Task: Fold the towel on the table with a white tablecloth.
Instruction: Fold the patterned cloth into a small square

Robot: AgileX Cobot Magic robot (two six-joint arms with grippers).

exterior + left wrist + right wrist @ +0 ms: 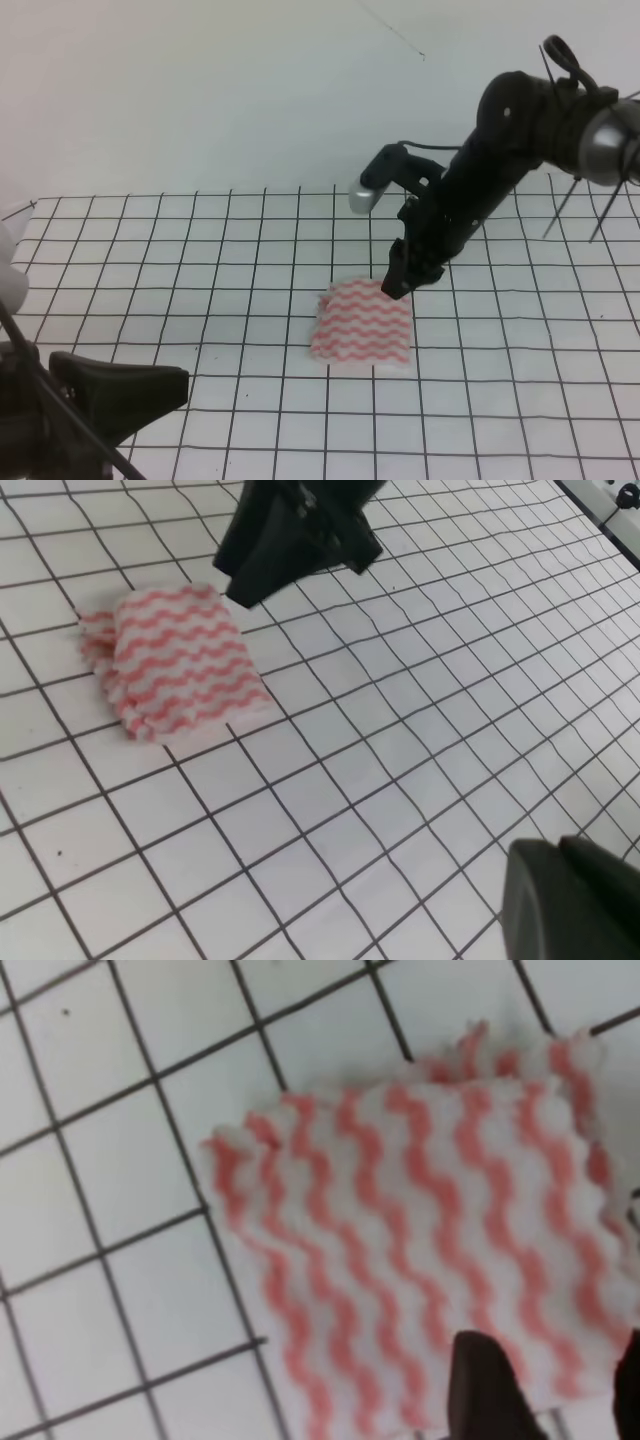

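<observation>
The right gripper (397,283) hangs at the end of its black arm, tip pointing down at the far right corner of the towel (362,322). In the right wrist view two dark fingers (490,1390) show at the lower edge with a gap between them, so the jaws stand parted and hold nothing; whether the tips touch the cloth cannot be told. The left gripper (120,392) sits low near the front left corner of the table with a white tablecloth (180,260), well apart from the towel; its jaw state cannot be told. The table spreads wide, its black grid running to every edge. The towel lies folded into a compact, layered rectangle a little right of the table's middle, pink-red wavy stripes up, its layered edges showing along one side.
</observation>
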